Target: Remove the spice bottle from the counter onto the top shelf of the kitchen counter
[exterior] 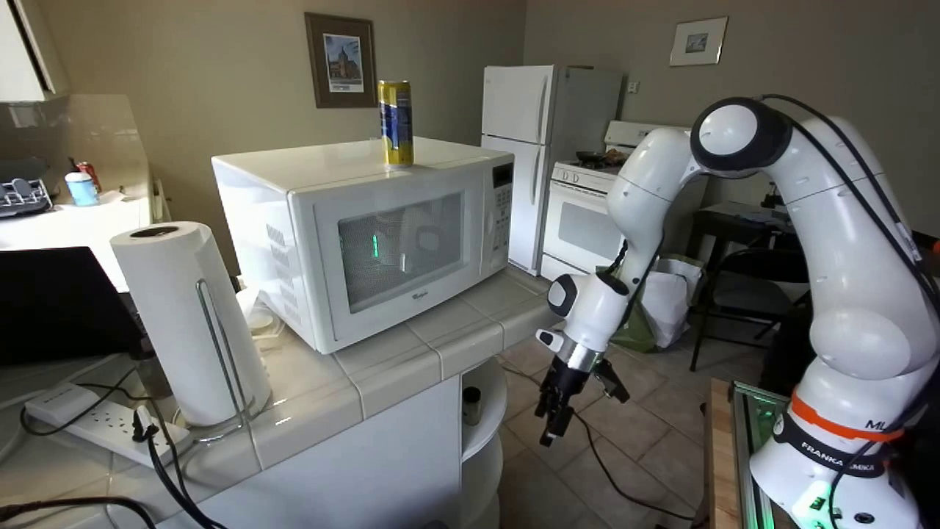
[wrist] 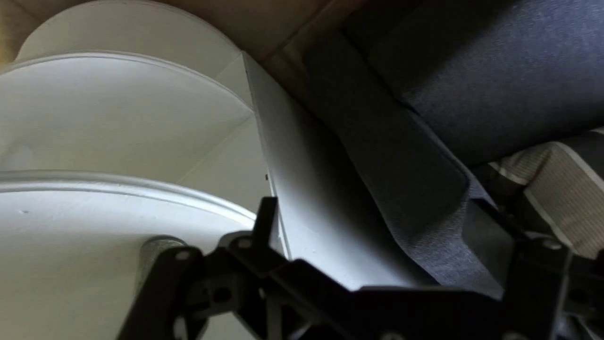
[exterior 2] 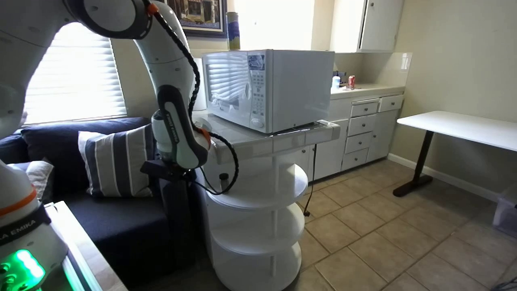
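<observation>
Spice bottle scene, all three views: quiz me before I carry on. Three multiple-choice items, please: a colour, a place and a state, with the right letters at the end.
1. What colours does the tall drink can on the microwave show?
A. red and white
B. green and black
C. yellow and blue

2. Where does the spice bottle stand?
A. on top of the microwave
B. on the top curved shelf
C. inside the microwave

3. What state is the gripper in?
A. open, holding nothing
B. shut on the spice bottle
C. shut, holding nothing

1 C: an exterior view shows yellow ends and a blue middle.
2 B: both exterior views show it upright there.
3 A: the wrist view shows the fingers spread wide, with nothing gripped.
</observation>
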Controlling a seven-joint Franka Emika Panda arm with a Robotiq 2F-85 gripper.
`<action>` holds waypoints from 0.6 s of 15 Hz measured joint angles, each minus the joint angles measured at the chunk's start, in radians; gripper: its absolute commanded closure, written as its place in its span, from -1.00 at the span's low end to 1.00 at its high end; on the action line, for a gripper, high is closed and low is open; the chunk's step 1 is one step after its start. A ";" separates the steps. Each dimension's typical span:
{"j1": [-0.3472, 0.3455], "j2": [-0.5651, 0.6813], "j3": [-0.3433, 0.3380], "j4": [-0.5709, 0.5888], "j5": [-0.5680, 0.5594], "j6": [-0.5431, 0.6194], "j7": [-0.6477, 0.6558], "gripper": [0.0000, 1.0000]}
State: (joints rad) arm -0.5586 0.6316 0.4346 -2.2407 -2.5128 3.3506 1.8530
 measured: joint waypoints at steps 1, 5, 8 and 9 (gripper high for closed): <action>-0.035 -0.023 0.033 -0.023 0.003 0.016 0.000 -1.00; -0.135 -0.155 0.116 -0.144 0.018 0.080 0.015 -1.00; -0.163 -0.303 0.124 -0.246 0.026 0.105 0.083 -1.00; -0.168 -0.353 0.121 -0.273 0.025 0.115 0.118 -1.00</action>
State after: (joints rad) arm -0.7267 0.2784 0.5551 -2.5135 -2.4874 3.4651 1.9712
